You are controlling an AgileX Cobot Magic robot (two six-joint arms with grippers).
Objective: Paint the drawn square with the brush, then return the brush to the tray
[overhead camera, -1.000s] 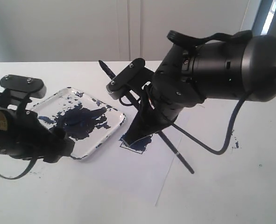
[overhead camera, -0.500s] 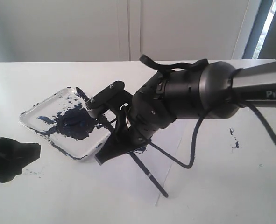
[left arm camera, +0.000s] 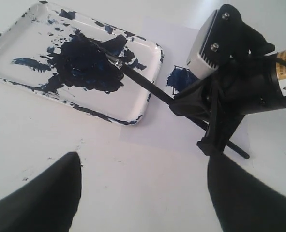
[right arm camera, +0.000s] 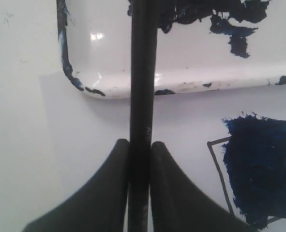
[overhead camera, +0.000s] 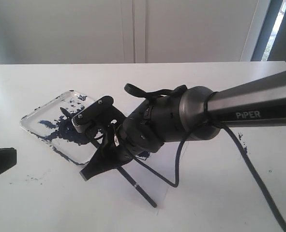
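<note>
Right gripper (right arm camera: 139, 144) clamps brush (right arm camera: 143, 72) over tray (right arm camera: 196, 58).

— Where's the brush (left arm camera: 143, 84)?
— Pinched in my right gripper (right arm camera: 139, 145), slanted, with its black shaft crossing the rim of the tray (left arm camera: 17, 46). Its silver band and dark tip sit over the navy pool in the middle.
— And the tray?
— Flat on the table, white and shallow, splattered along its edges.
— The drawn square (right arm camera: 259, 174)?
— On the white paper, just beside the tray's corner. It has a thin black outline. The inside is mostly smeared dark blue, with a white strip along one side.
</note>
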